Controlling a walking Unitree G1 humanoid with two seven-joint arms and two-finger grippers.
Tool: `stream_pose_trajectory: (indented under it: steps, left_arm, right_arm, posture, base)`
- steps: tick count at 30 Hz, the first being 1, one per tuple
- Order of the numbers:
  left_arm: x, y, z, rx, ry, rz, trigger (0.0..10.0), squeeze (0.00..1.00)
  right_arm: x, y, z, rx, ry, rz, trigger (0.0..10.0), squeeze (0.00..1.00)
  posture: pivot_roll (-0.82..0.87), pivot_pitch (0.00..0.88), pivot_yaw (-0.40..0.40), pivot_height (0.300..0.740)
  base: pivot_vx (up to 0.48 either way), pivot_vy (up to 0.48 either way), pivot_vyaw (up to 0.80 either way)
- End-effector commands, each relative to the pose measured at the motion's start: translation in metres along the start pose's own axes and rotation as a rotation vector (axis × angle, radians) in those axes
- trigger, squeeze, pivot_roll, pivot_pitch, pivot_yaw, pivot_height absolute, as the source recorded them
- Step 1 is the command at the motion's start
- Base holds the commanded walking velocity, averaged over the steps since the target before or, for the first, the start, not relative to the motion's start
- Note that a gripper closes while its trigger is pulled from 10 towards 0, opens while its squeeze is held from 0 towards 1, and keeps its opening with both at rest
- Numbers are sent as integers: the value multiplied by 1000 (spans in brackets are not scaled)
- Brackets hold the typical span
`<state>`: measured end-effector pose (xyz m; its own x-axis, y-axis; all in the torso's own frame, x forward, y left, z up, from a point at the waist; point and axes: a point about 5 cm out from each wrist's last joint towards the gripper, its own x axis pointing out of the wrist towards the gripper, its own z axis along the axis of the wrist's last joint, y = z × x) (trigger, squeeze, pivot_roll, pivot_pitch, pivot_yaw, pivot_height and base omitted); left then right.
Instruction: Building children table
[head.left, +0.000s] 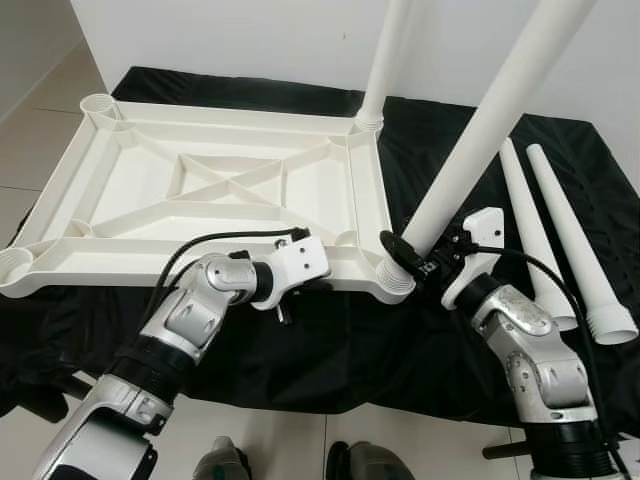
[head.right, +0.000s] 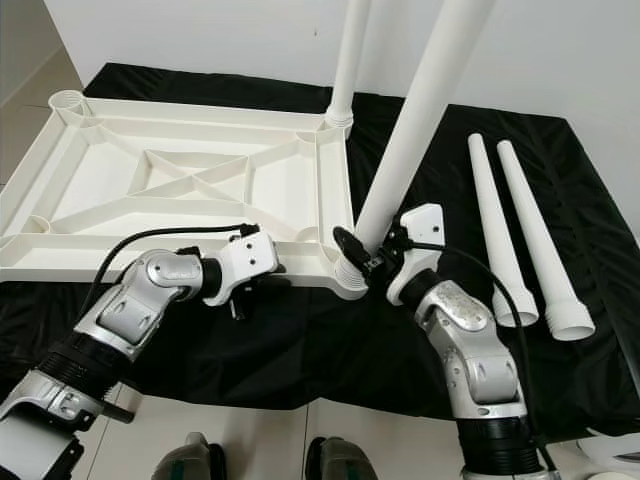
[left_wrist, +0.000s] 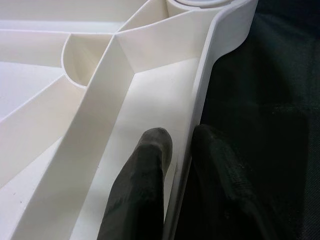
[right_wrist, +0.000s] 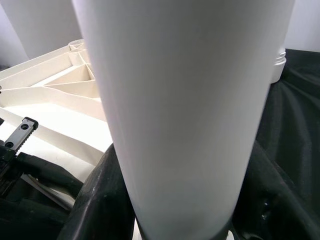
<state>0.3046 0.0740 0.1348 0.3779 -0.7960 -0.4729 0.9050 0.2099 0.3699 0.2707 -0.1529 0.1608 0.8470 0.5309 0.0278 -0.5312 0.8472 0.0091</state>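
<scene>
At the tabletop's near rim (head.left: 340, 268), left end effector (left_wrist: 182, 165) pinches it; right end effector (head.left: 412, 262) clamps a leg (head.left: 470, 160).

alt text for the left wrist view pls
Two black fingers of the left gripper pinch the thin white rim of the upturned tabletop, one finger inside, one outside over black cloth.

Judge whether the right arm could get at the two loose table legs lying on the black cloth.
Probably not yet: the right gripper is clamped on a table leg; the two loose legs lie unobstructed beside it.
</scene>
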Motion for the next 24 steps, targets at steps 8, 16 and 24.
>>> stream_pose_trajectory:
  steps: [8, 16, 24]
  left_arm:
    - [-3, 9, 12, 31, -37, 97, 10000, 0]
    - [-3, 10, 12, 32, -37, 100, 10000, 0]
    - [-3, 10, 13, 32, -38, 101, 10000, 0]
  right_arm:
    - [7, 10, -25, 77, 70, -121, 10000, 0]
    - [13, 18, -22, 69, 31, -190, 10000, 0]
    - [19, 19, -23, 78, 3, -334, 10000, 0]
  posture:
    - [-26, 85, -36, 740]
    - [-23, 86, -39, 740]
    - [-19, 89, -38, 740]
  base:
    - [0, 0, 0]
    - [0, 0, 0]
    - [0, 0, 0]
